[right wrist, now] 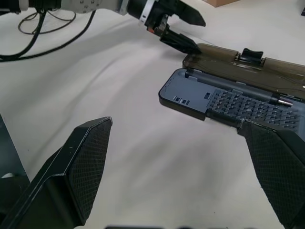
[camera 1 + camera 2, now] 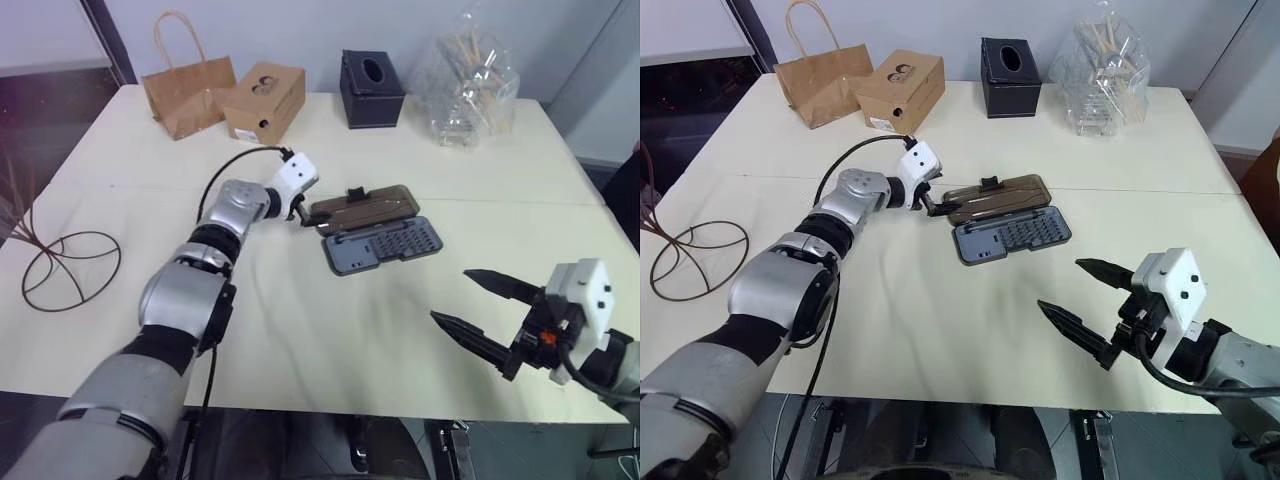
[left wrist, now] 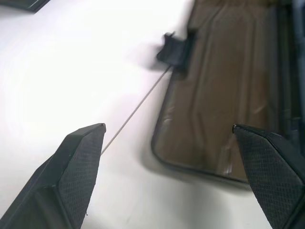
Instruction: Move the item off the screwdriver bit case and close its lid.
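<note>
Left gripper: fingers spread wide, holding nothing, tips at the left short end of the lid. In the wrist view one finger stands over bare table beside that end and the other over the lid's corner; whether either touches cannot be told.

Lid: smoky-brown panel, flung open and lying flat on the far side of the case, hinged along their shared long edge. Latch tab on its far long edge, pointing away from the robot.

Case: open, bit rows exposed, long axis running left to right across the table with a slight skew. Nothing rests on it.

Globe frame: at the table's far left edge, well apart from the case; that step looks done.

Right gripper: jaws wide, empty, hovering near the table's front right, well short of the case.

Judgement: the left arm is the nearer; the closing move would lift the lid's far edge and swing it toward the robot over the tray.
</note>
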Action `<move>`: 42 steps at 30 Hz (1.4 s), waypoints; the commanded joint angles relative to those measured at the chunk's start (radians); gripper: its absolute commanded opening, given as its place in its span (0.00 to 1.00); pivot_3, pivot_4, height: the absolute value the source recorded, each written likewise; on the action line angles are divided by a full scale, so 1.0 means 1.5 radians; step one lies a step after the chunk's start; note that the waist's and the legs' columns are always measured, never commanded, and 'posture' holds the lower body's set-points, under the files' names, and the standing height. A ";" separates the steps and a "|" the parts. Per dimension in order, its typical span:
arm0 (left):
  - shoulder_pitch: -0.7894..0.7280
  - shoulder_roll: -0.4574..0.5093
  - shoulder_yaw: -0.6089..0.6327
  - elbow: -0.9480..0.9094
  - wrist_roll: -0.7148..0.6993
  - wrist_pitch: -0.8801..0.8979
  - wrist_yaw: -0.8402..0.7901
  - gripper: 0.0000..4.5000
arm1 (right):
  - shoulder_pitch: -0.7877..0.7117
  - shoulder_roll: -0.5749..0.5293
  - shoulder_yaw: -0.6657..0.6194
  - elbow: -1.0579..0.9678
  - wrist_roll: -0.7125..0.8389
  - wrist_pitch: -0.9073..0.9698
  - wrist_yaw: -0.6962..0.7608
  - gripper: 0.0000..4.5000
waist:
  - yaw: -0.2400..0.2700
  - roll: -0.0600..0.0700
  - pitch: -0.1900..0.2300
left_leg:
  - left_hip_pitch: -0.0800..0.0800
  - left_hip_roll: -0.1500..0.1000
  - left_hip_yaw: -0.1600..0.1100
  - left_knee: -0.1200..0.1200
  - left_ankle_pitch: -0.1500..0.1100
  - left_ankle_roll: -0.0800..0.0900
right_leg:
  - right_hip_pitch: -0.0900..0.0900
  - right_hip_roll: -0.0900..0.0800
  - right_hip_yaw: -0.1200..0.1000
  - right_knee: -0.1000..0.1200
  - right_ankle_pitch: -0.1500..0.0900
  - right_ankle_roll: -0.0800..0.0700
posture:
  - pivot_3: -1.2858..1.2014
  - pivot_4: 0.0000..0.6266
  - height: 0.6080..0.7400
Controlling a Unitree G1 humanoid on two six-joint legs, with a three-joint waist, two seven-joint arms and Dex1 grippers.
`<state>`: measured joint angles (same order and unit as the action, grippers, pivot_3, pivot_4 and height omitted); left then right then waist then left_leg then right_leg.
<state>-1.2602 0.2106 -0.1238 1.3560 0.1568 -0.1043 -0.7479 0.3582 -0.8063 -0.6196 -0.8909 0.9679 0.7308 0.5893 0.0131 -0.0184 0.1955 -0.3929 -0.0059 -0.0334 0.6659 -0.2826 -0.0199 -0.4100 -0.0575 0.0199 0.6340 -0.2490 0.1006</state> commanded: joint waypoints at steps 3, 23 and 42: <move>-0.009 -0.008 0.020 -0.003 0.001 0.014 0.010 0.99 | 0.024 0.007 -0.010 -0.039 0.011 -0.016 -0.012 1.00 | 0.000 0.000 0.000 | 0.000 0.000 0.000 0.000 0.000 0.000 | 0.000 0.000 0.000 0.000 0.000 0.000 | 0.52 0.24 0.98; 0.008 -0.026 0.014 0.003 0.043 0.035 0.063 0.36 | 0.097 0.014 -0.033 -0.077 0.041 -0.042 -0.054 1.00 | -0.001 0.000 0.000 | 0.001 0.000 0.000 0.001 0.000 0.000 | 0.001 0.000 0.000 0.001 0.000 0.000 | 0.52 0.24 0.98; -0.039 0.034 0.030 -0.009 0.037 0.004 -0.086 0.55 | 0.086 0.031 0.030 -0.083 0.004 -0.069 -0.090 1.00 | -0.001 0.000 0.000 | 0.001 0.000 0.000 0.001 0.000 0.000 | 0.001 0.000 0.000 0.001 0.000 0.000 | 0.52 0.24 0.98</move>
<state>-1.2762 0.2454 -0.0881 1.3638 0.2178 -0.1081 -0.8682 0.4872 -0.7655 -0.5723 -0.9799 0.9752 0.6475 0.4597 0.0123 -0.0190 0.1949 -0.3916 -0.0061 -0.0329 0.6674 -0.2826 -0.0200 -0.4090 -0.0573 0.0204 0.6362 -0.2489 0.1007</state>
